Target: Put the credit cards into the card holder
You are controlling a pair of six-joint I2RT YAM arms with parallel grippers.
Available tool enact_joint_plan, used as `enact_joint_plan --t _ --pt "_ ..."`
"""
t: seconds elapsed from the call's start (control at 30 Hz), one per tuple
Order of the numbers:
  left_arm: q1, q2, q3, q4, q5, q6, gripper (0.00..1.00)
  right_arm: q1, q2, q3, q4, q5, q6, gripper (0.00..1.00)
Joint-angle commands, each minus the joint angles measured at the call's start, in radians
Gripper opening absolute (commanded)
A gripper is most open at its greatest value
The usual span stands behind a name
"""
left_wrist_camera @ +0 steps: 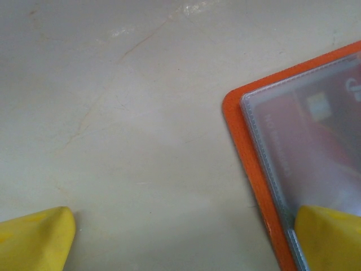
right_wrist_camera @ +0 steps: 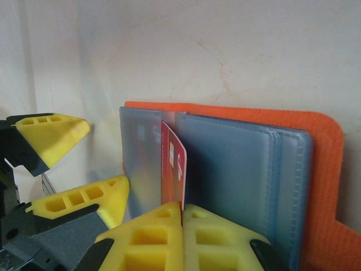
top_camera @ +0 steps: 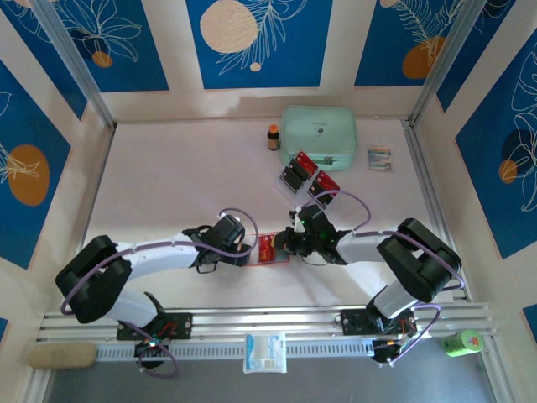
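Note:
The orange card holder (top_camera: 269,249) lies open on the table between the two grippers, its grey-blue sleeves (right_wrist_camera: 225,169) facing up. My right gripper (right_wrist_camera: 183,212) is shut on a red credit card (right_wrist_camera: 174,164), held on edge with its far end at the gap between two sleeves. My left gripper (left_wrist_camera: 183,240) is open and low over the table. One yellow fingertip (left_wrist_camera: 330,237) rests on the holder's corner (left_wrist_camera: 242,141), where a red card (left_wrist_camera: 304,135) shows under a clear sleeve. More red and black credit cards (top_camera: 306,178) lie further back.
A mint-green zip pouch (top_camera: 319,134) sits at the back, with a small brown bottle (top_camera: 273,137) to its left and a small packet (top_camera: 379,158) to its right. A white packet (top_camera: 265,353) and a green object (top_camera: 461,342) lie by the front rail.

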Motion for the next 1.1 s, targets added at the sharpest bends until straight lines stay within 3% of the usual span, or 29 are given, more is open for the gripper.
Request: enact_joint_plan --t 0.0,0.67,0.73,0.87,0.97,1.07 --pt "-0.008 0.02 -0.002 -0.007 -0.008 0.004 1.0 0.011 -0.02 0.012 -0.082 0.012 -0.017 0.0" --pt "-0.009 0.031 -0.006 0.007 -0.005 0.006 1.0 0.017 0.102 0.082 -0.095 -0.046 -0.013 0.0" --pt "-0.009 0.032 -0.005 0.008 -0.005 0.006 1.0 0.019 0.104 0.101 -0.113 -0.062 -0.022 0.08" --pt "-0.009 0.03 -0.006 0.009 -0.006 0.003 1.0 0.017 0.069 0.158 -0.225 -0.068 -0.082 0.35" --pt "-0.009 0.027 -0.01 0.012 -0.007 -0.001 1.0 0.013 0.027 0.209 -0.34 -0.05 -0.14 0.44" --pt "-0.008 0.027 -0.012 0.016 -0.007 -0.002 1.0 0.01 0.002 0.253 -0.424 -0.037 -0.184 0.44"
